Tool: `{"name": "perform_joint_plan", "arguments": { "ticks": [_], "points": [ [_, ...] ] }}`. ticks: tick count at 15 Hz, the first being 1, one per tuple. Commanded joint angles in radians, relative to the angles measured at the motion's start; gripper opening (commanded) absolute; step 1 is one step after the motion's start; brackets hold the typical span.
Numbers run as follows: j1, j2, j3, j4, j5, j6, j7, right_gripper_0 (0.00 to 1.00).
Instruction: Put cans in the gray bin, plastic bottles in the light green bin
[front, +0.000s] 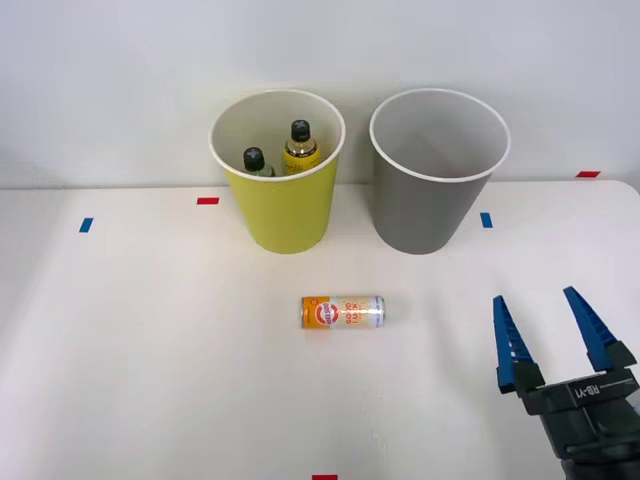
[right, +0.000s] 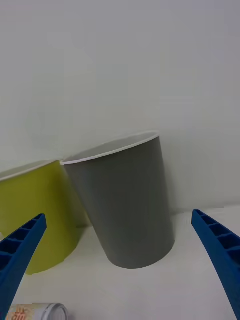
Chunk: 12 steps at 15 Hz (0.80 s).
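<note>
Can (front: 343, 312) lying on its side near the middle of the white counter (front: 150, 350), long axis running left to right.
Two black-capped bottles (front: 300, 146) stand upright in the light green bin (front: 280, 215), just beside the gray bin (front: 425, 215), both at the counter's back edge against a white wall. Toward the front right corner, the right gripper (front: 548, 320) has its blue fingers (front: 509, 340) spread wide, holding nothing.
</note>
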Motion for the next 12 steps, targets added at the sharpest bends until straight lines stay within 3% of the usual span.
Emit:
{"name": "perform_joint_plan", "arguments": {
  "ticks": [1,10,12],
  "points": [
    [0.038,0.026,-0.023,0.0,0.031,0.004,0.0,1.0],
    [0.094,0.099,-0.1,0.003,0.103,0.048,-0.007,1.0],
    [0.11,0.107,-0.12,0.008,0.168,0.05,-0.046,1.0]
  ]
}}
